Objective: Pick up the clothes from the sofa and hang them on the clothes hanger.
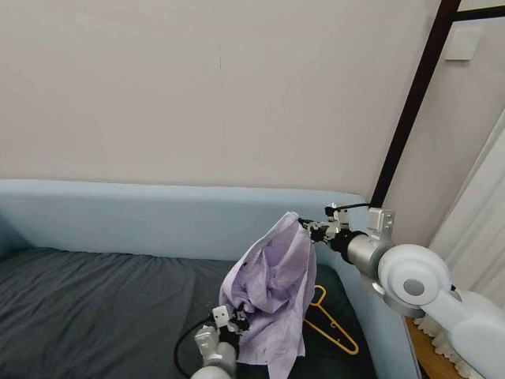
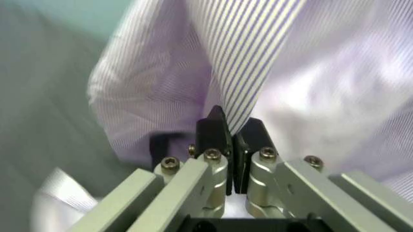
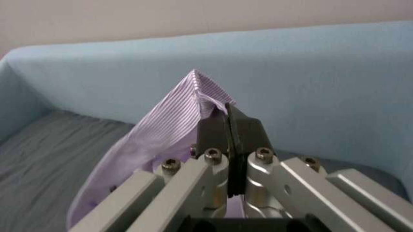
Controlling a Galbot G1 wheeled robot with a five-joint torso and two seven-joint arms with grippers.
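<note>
Your right gripper [image 1: 311, 230] has its fingers pressed together on a top corner of the lilac striped shirt [image 1: 272, 280], holding it up in front of the blue sofa [image 1: 118, 221] backrest; your left gripper [image 1: 231, 320], lower down, pinches a fold of the same shirt; so the pickup looks done; the yellow hanger [image 1: 319, 296] lies on the seat just beside the shirt, untouched; getting the shirt onto it is what's left.

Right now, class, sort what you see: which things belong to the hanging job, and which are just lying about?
Job: shirt, hanger, sofa, left gripper, right gripper, both shut on the shirt.
Lying about: curtain, wall plate.
</note>
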